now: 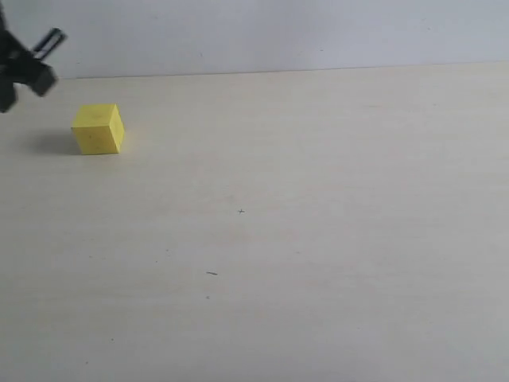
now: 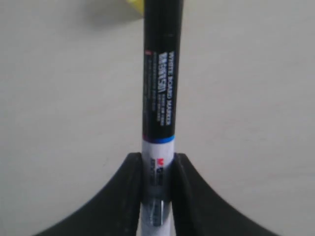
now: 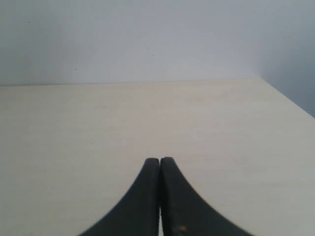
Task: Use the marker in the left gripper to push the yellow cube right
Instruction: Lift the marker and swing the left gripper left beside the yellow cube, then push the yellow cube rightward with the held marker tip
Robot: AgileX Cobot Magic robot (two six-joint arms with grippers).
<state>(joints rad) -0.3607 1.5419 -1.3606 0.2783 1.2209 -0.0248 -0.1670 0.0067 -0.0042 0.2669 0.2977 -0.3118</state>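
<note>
The yellow cube (image 1: pixel 99 129) sits on the pale table at the far left of the exterior view. Above and to the left of it, a black part of my left arm (image 1: pixel 28 70) reaches in from the frame's edge, apart from the cube. In the left wrist view my left gripper (image 2: pixel 157 162) is shut on the marker (image 2: pixel 162 73), clamping its white barrel. The black labelled part points toward a sliver of the yellow cube (image 2: pixel 135 4) at the frame's edge. My right gripper (image 3: pixel 160 161) is shut with nothing in it and is out of the exterior view.
The light wooden table (image 1: pixel 318 239) stretches to the right of the cube, with a few tiny dark specks (image 1: pixel 211 273). A plain white wall (image 1: pixel 278 32) backs the table. The table's edge (image 3: pixel 288 98) shows in the right wrist view.
</note>
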